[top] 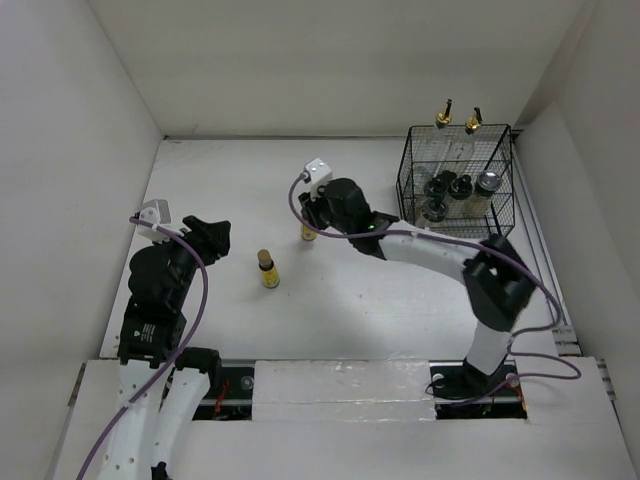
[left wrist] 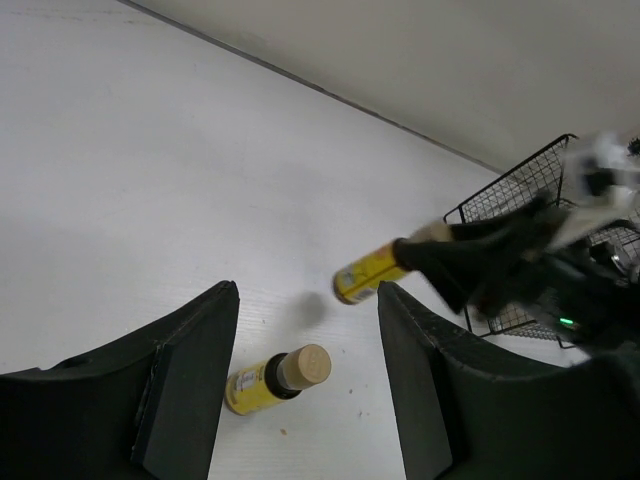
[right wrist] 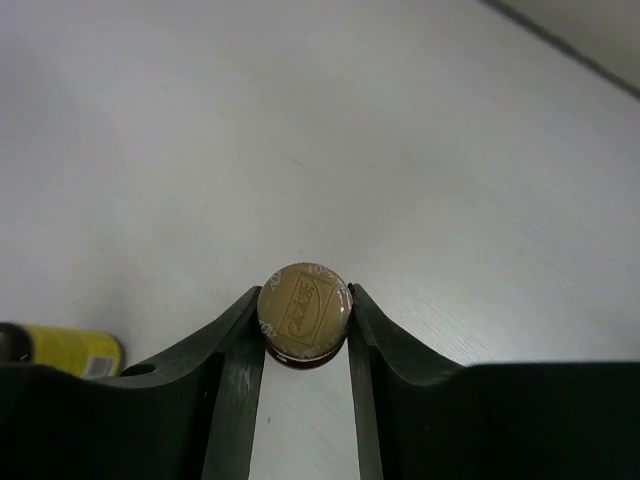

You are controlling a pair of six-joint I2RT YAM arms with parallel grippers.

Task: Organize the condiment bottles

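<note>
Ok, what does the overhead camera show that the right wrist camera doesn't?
Only the overhead view: the black wire basket holding clear glass cruets with gold spouts and lidded jars, plus the open left pincer. Only the right wrist view: the logo printed on the cap of the small tan-capped yellow bottle. Both: the right pincer shut on that bottle's cap, and a second yellow bottle standing apart on the white table.

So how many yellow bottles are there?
2. One yellow bottle stands alone on the table; the other yellow bottle is pinched in the right gripper. The wire basket might hide more.
</note>
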